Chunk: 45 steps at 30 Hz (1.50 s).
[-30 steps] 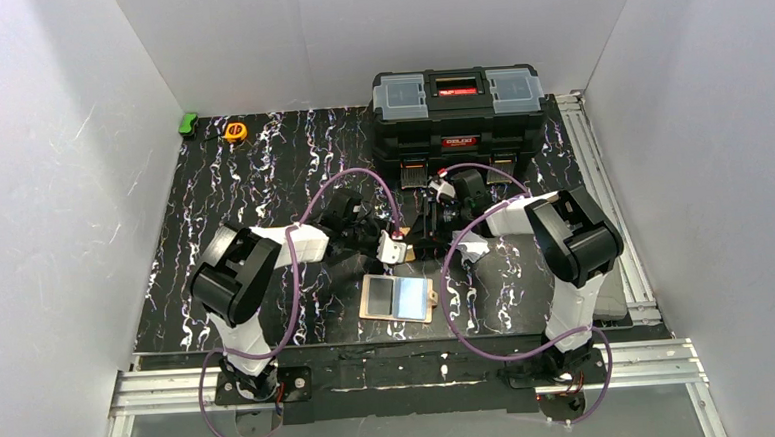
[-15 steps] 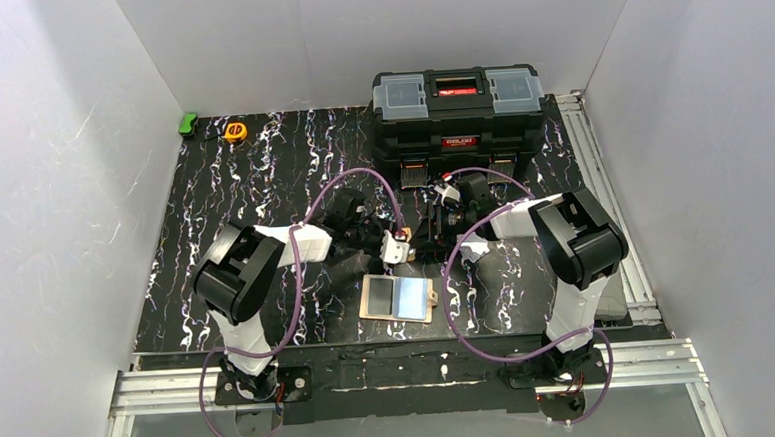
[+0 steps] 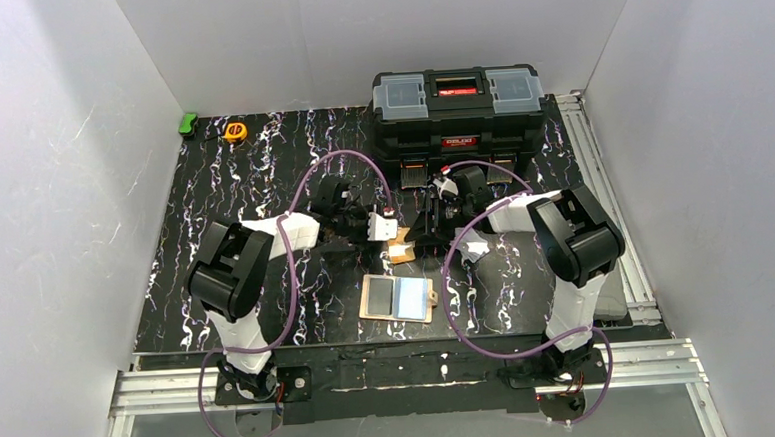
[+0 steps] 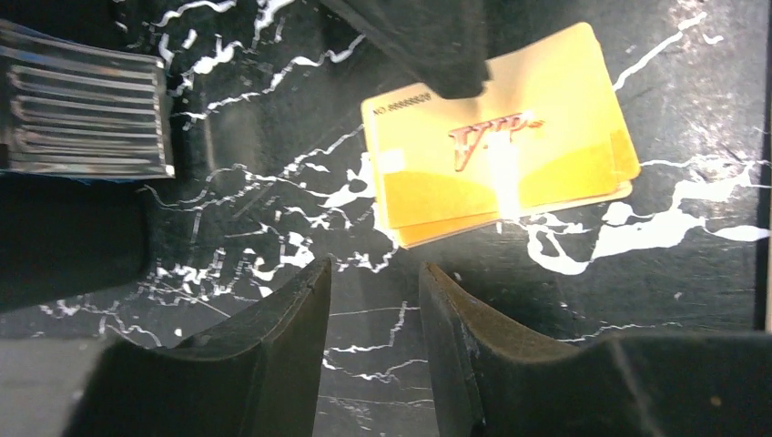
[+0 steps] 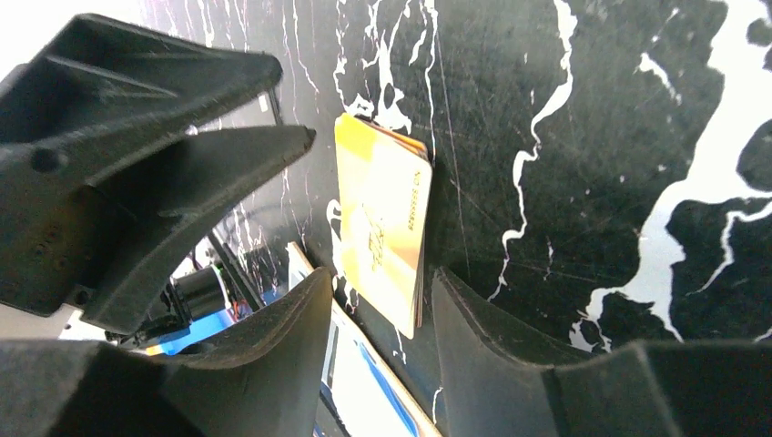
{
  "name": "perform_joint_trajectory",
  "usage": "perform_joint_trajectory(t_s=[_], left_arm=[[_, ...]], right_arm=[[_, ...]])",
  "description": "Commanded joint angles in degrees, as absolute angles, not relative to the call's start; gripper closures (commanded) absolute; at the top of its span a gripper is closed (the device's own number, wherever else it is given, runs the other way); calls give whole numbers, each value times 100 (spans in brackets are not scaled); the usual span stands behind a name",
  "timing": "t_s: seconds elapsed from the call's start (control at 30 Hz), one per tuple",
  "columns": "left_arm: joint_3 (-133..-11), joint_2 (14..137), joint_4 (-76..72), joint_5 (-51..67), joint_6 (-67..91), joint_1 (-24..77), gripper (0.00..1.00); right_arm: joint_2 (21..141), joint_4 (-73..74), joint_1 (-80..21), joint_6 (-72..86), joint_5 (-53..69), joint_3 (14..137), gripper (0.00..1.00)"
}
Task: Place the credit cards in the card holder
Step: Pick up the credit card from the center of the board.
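Observation:
An orange card [image 3: 400, 248] lies flat on the black marbled table, just beyond the open cream card holder [image 3: 398, 298] with its pale blue inside up. In the left wrist view the orange card [image 4: 496, 168] seems to top a small stack. No black card shows. My left gripper [image 3: 381, 226] is open and empty; its fingertips [image 4: 309, 282] hover just short of the card's near edge. My right gripper [image 3: 427, 224] is open and low at the card's right side. In the right wrist view the card's end [image 5: 382, 228] lies between its parted fingers [image 5: 455, 300].
A big black toolbox [image 3: 458, 115] stands at the back, close behind both grippers. An orange tape measure [image 3: 235, 131] and a small green object [image 3: 188, 123] sit at the far left corner. Metal rails run along the right and front edges.
My left gripper has drawn back and to the left, away from the card holder, uncovering the orange card in the top view. The right gripper has barely moved.

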<state>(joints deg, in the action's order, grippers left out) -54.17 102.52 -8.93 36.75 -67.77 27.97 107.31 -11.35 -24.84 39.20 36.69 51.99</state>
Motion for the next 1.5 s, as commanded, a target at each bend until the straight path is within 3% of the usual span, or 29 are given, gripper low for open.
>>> perform_joint_trajectory(t_s=[0.0,1.47], left_arm=[[-5240,10124,-870,3961,-6857,2828,60],[-5645,10604,-1157,4050,-6509,3153,59]], right_arm=[[11002,-732,-2435,3677,3041,5356,47],[11241,-1121,-2435,3848,3323,5166,49]])
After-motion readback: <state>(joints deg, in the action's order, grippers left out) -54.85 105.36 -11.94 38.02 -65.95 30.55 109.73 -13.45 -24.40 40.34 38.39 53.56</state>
